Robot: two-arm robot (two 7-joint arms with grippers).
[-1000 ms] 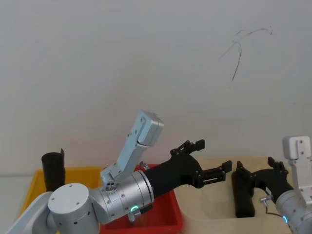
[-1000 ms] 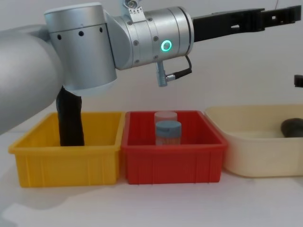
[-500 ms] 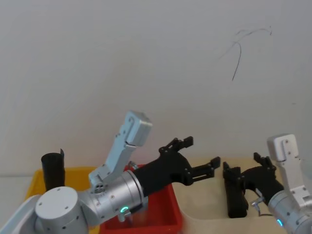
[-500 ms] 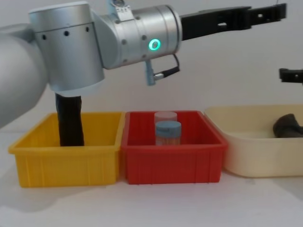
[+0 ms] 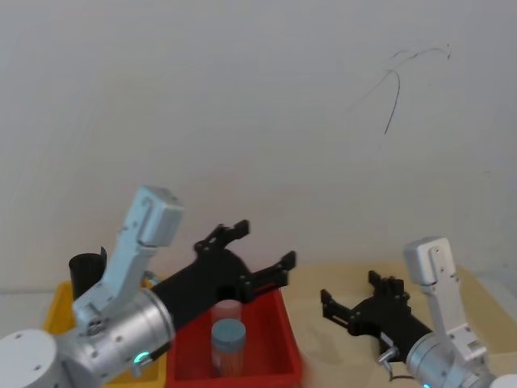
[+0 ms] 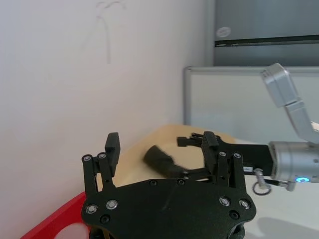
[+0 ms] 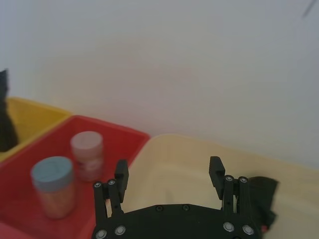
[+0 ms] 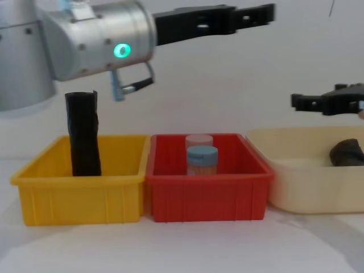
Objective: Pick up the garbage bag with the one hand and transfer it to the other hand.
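Garbage bag: The garbage bag (image 8: 83, 133) stands up straight in the left part of the yellow bin (image 8: 79, 199). Its top pokes up high over the rim. Nothing touches it.
Left gripper: The left gripper (image 8: 256, 12) hangs high in the air over the red bin (image 8: 205, 193). It points across to the robot's right. Its fingers are spread wide and there is nothing between them.
Right gripper: The right gripper (image 8: 298, 102) is up in the air over the beige tub (image 8: 307, 187). It points back at the other gripper. Its fingers are wide apart too, and it holds nothing.
Between the grippers: They face each other and do not touch.
Red bin: It sits in the middle, just beside the yellow bin. Two jars stand in it: a blue-lidded jar (image 8: 202, 160) in front and a pale-lidded jar (image 8: 199, 139) right behind it.
Beige tub: It sits on the robot's right. A dark lump (image 8: 347, 152) lies inside, below the right gripper and not touching it.
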